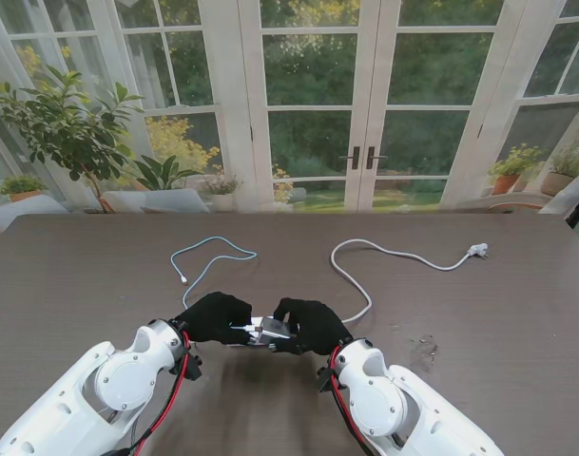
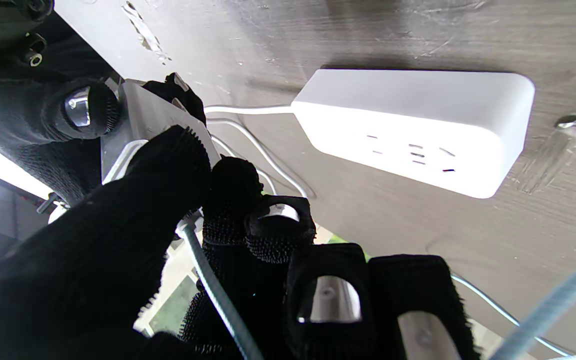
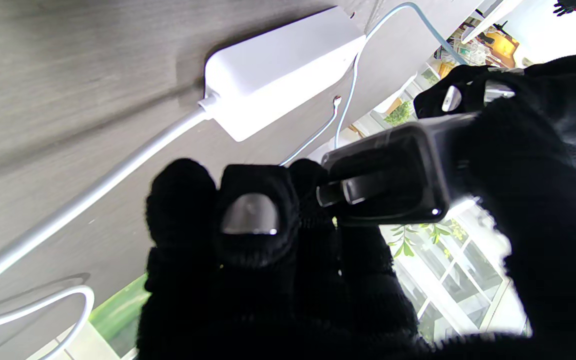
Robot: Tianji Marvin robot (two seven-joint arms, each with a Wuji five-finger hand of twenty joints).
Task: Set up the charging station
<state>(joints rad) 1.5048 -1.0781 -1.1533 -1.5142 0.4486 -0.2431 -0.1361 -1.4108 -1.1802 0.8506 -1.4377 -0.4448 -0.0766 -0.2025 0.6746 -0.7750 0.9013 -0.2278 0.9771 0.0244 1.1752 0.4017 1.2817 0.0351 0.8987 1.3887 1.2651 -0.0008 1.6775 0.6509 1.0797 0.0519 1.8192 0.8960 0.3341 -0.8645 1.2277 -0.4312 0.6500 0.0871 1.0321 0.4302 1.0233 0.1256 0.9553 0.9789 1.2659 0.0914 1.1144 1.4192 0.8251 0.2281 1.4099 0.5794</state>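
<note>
My two black-gloved hands meet over the middle of the table, close to me. My right hand (image 1: 315,325) is shut on a grey charger adapter (image 3: 393,175), whose prongs show in the right wrist view. My left hand (image 1: 211,316) is shut on the plug end of a pale blue charging cable (image 2: 218,295), held right against the adapter (image 2: 158,120). The cable (image 1: 213,244) loops away from me across the table. Under the hands lies a white power strip (image 2: 413,130), sockets facing up; the stand view hides most of it.
The strip's white cord (image 1: 384,252) curls to the far right and ends in a wall plug (image 1: 476,251). Small clear scraps (image 1: 424,348) lie right of my right arm. Glass doors and potted plants stand beyond the far edge.
</note>
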